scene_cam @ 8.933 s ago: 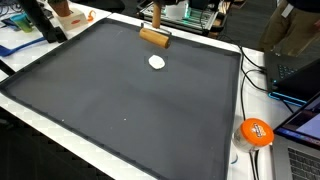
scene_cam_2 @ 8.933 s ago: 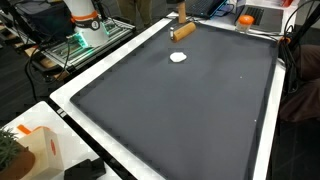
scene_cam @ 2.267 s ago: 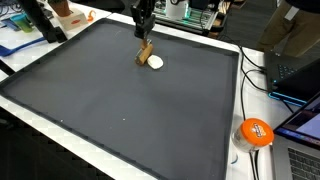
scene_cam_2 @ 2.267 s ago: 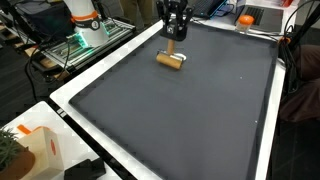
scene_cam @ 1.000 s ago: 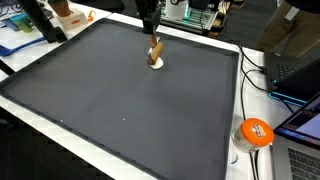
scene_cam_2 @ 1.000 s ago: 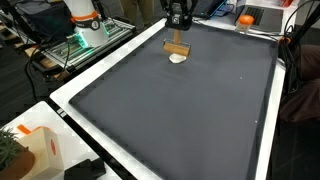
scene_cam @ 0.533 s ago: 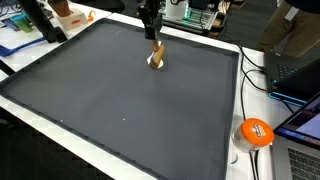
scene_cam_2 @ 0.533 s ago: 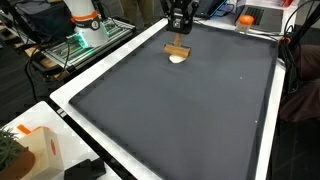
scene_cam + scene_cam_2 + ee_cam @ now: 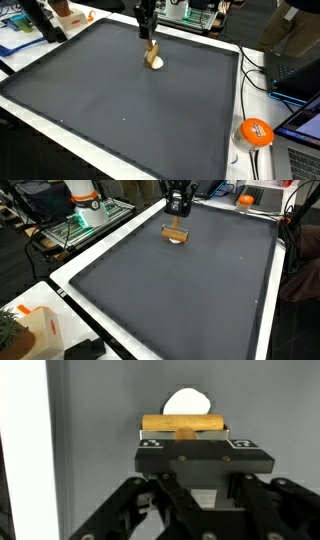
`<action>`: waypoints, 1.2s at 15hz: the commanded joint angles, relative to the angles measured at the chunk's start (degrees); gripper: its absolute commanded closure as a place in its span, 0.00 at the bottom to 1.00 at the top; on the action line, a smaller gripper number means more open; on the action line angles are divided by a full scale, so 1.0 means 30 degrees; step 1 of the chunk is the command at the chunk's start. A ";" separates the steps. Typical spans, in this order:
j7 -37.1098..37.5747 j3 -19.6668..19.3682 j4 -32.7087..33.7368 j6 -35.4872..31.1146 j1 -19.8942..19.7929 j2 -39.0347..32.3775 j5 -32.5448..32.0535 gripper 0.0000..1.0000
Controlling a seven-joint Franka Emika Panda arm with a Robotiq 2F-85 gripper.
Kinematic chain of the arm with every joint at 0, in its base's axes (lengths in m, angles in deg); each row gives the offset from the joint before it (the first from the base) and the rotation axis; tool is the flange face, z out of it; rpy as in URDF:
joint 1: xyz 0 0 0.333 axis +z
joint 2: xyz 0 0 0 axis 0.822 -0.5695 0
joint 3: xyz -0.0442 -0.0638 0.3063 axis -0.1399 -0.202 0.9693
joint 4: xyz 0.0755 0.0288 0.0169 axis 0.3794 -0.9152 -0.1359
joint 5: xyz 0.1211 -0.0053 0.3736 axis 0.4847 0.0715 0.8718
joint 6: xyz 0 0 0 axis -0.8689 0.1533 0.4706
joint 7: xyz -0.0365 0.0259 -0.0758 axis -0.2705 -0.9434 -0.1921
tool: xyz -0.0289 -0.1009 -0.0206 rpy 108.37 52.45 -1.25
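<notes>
Hand (image 9: 184, 439) clamped on wooden cylinder (image 9: 182, 424); white disc (image 9: 187, 402) just beyond, on dark mat (image 9: 100, 100).

The arm (image 9: 178, 190) comes down from above, wrist pointing straight down; the gripper (image 9: 177, 217) hangs low, fingers pinched on a wooden piece (image 9: 176, 232).

A dark mat (image 9: 120, 100) covered a white-edged table (image 9: 88, 262). An orange-lidded tub (image 9: 255, 131) and laptops (image 9: 298, 72) sat beside it; a plant (image 9: 8, 332) stood near one corner.
</notes>
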 commanded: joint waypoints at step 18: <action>-0.4156 0.0102 0.0213 0.1243 0.0400 -0.1461 0.4574 0.78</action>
